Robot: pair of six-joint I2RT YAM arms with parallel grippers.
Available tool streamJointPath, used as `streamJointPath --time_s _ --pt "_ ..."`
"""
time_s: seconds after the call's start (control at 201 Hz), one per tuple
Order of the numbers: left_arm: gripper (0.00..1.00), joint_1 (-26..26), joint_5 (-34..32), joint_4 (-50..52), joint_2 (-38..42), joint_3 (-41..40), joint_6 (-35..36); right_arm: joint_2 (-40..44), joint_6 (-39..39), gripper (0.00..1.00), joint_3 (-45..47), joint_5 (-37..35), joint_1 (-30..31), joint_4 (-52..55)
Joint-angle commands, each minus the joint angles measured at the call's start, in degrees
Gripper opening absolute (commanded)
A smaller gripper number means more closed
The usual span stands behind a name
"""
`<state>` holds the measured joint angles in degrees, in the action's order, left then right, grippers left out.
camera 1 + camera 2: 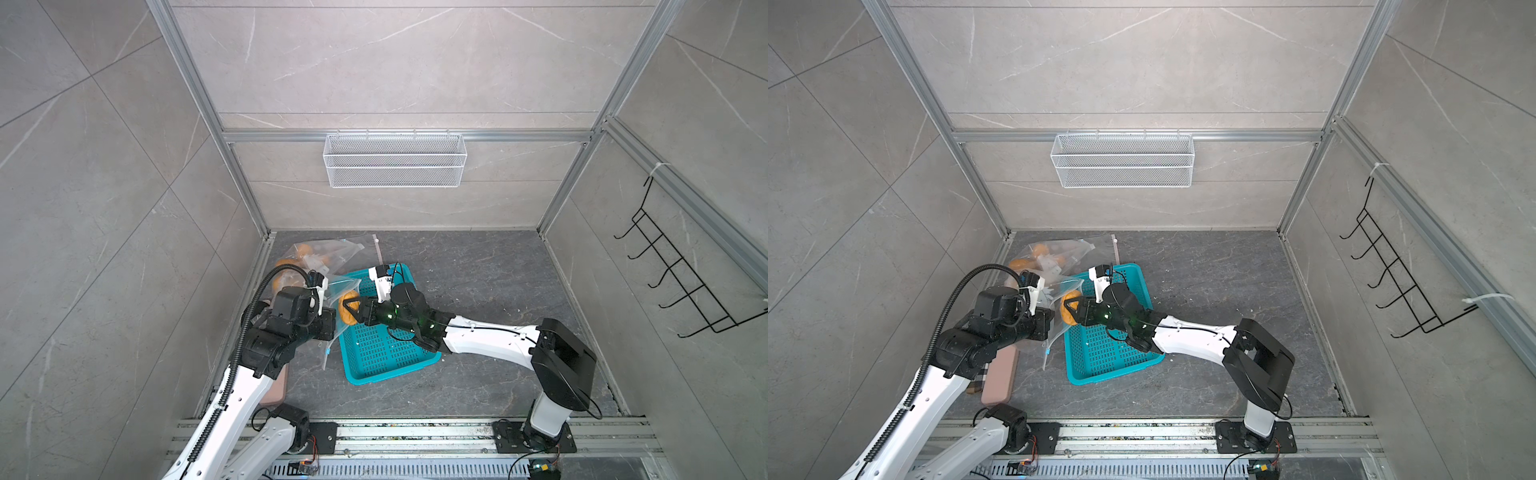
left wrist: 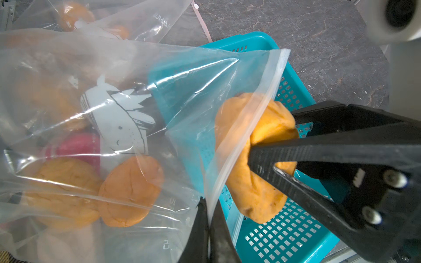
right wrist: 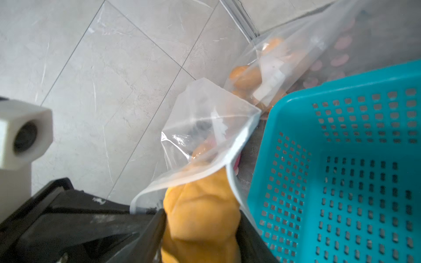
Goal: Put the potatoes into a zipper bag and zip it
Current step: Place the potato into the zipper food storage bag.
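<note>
Currently the zipper bag [image 2: 193, 68] holds potatoes [image 2: 132, 191], another potato [image 2: 257, 186] at its mouth.

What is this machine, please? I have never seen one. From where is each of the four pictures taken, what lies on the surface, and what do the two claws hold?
It is a robot with a left arm and a right arm, each ending in a two-finger gripper. Two pictures come from one twin camera overhead and show nearly the same scene. The other two come from a small camera on each wrist, close to the work. On the dark surface lie a teal basket and, farther away, a back bag with potatoes in it. The left gripper is shut on the edge of a nearer bag, holding its mouth open; potatoes lie inside. The right gripper grips one potato, its end at that mouth.
</note>
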<state>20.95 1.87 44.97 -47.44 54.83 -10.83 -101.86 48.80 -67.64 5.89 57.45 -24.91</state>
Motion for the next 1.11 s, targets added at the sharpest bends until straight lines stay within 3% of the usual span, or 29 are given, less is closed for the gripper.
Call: streamJointPath --time_s 0.0,0.383,0.622,0.757,0.876,0.991,1.105 --pt "0.00 -0.21 1.05 -0.15 0.26 0.32 0.86 -2.70 8.41 0.48 -2.61 -2.84 0.44 2.33" --pt "0.00 -0.21 2.63 -0.67 0.22 0.14 1.05 -4.49 11.91 0.61 -6.53 -3.66 0.71 7.00" --pt "0.00 -0.21 2.39 -0.64 -0.05 0.12 1.07 -2.29 9.92 0.63 -5.16 -2.49 0.65 7.33" --pt "0.00 -0.20 1.75 -0.58 0.25 0.13 1.07 1.85 -0.28 0.62 -3.47 -0.44 0.65 8.69" --pt "0.00 -0.21 1.56 -0.41 0.29 0.26 1.02 8.25 -14.79 0.62 -1.77 -0.29 0.64 11.74" --pt "0.00 -0.19 1.04 -0.32 0.31 0.28 1.07 15.13 -28.29 0.62 -0.82 -5.06 0.58 18.51" --pt "0.00 -0.17 0.61 -0.32 0.29 0.33 1.05 20.47 -35.86 0.62 1.51 -9.46 0.56 21.20"
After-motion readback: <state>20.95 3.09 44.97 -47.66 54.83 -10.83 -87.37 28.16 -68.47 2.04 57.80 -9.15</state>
